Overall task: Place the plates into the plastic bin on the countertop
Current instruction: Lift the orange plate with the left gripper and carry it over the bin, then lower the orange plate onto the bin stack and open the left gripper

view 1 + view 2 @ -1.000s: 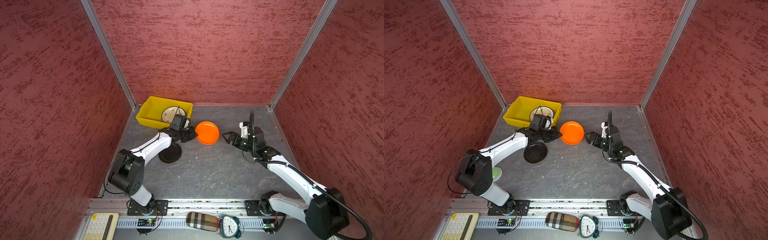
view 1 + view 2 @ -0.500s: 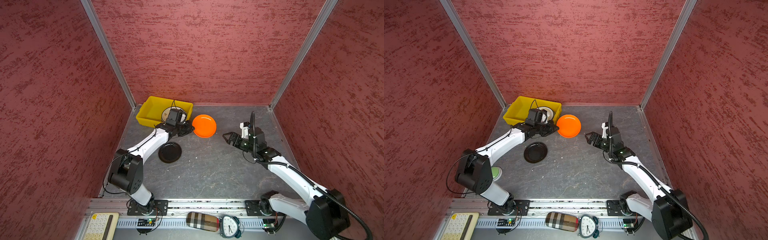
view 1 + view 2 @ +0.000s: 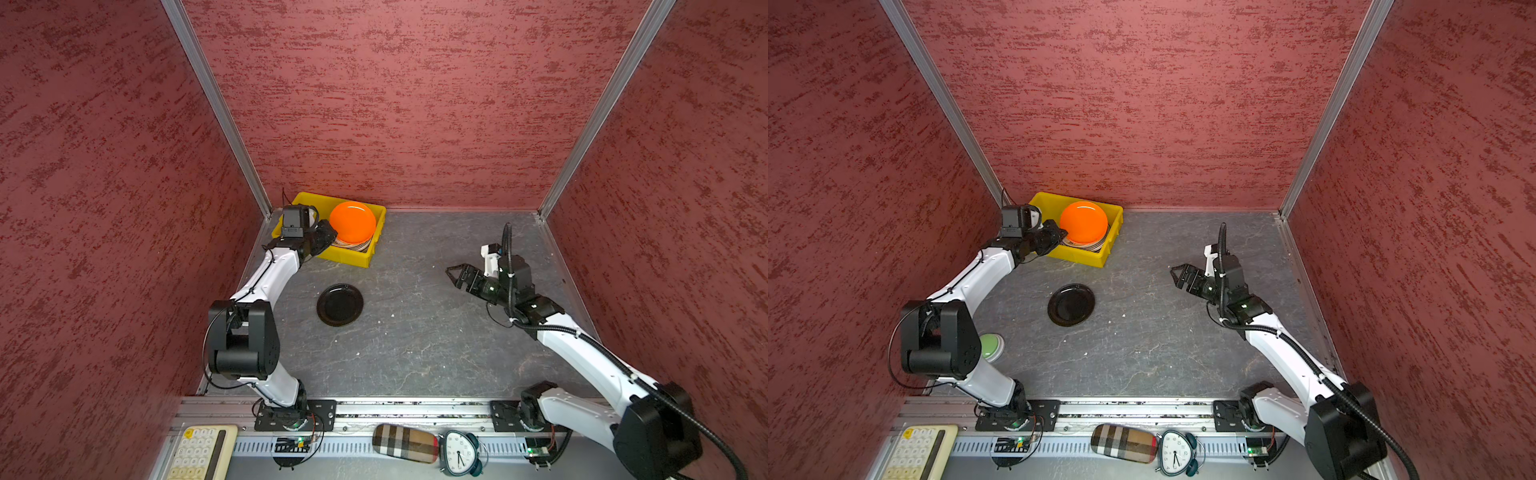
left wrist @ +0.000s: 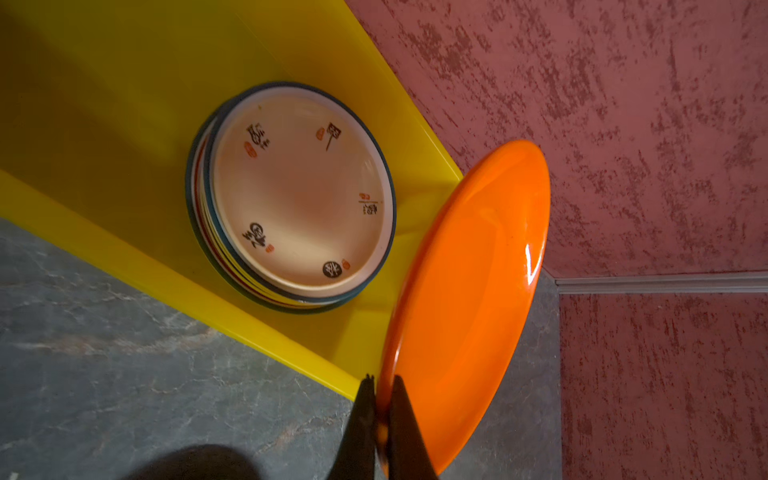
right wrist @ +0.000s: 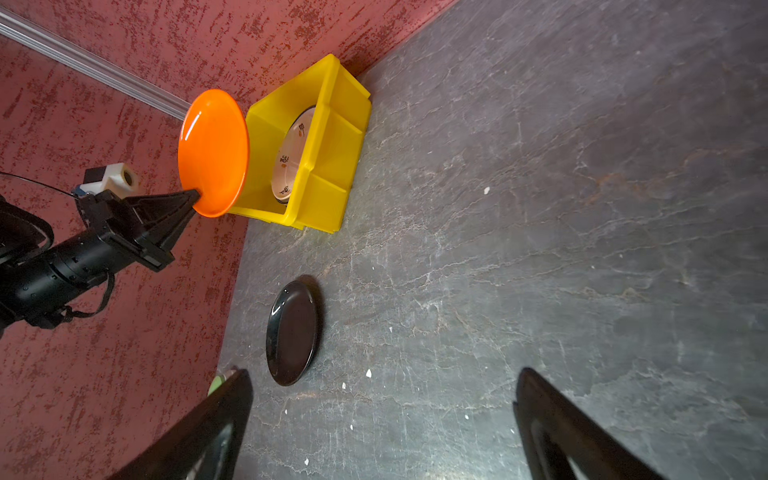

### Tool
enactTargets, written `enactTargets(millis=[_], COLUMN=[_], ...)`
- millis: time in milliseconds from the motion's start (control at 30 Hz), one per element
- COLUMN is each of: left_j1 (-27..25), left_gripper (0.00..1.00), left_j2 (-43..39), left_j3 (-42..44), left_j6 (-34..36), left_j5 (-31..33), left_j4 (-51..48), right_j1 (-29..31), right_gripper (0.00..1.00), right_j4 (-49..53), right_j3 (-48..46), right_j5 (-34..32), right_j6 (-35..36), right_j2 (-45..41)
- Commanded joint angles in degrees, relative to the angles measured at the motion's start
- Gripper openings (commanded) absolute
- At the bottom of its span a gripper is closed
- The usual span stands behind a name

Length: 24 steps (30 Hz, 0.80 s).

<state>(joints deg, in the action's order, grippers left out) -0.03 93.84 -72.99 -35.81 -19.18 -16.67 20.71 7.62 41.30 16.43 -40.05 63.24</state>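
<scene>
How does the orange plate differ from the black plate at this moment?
The orange plate is bright orange; the black plate is glossy black. The orange plate hangs above the yellow bin, its rim clamped in the shut left tool; the black plate lies on the countertop, touched by nothing. The orange plate is tilted; the black plate lies flat. Both are round, shallow and plain.
</scene>
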Motion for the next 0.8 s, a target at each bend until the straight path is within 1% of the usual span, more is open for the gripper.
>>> enactTargets(millis=[0,300,500,633,767], left_j1=[1.5,5.8,6.4,6.4,6.3], left_gripper=[0.00,0.00,0.00,0.00,0.00], left_j2=[3.8,12.6,17.9,22.0,24.7], left_j3=[-3.5,-8.9,-13.2,-17.8,-20.5], left_j6=[1.9,3.7,4.8,5.7,6.0], left_j5=[0.2,-1.1,-0.7,-1.0,-0.6], left_j4=[1.6,-1.1,-2.7,-5.6,-6.8], right_j1=[-0.7,-1.0,-1.0,-1.2,-1.2], right_gripper=[0.99,0.99,0.99,0.99,0.99], right_j4=[0.7,0.7,0.8,-0.1,0.2], right_j3=[0.4,2.1,1.8,0.9,0.8], right_j5=[-1.1,-0.3,-1.0,-1.0,-1.2], right_j6=[0.5,0.5,0.2,-0.4,-0.4], right_j2=[0.5,2.9,2.5,2.2,2.2])
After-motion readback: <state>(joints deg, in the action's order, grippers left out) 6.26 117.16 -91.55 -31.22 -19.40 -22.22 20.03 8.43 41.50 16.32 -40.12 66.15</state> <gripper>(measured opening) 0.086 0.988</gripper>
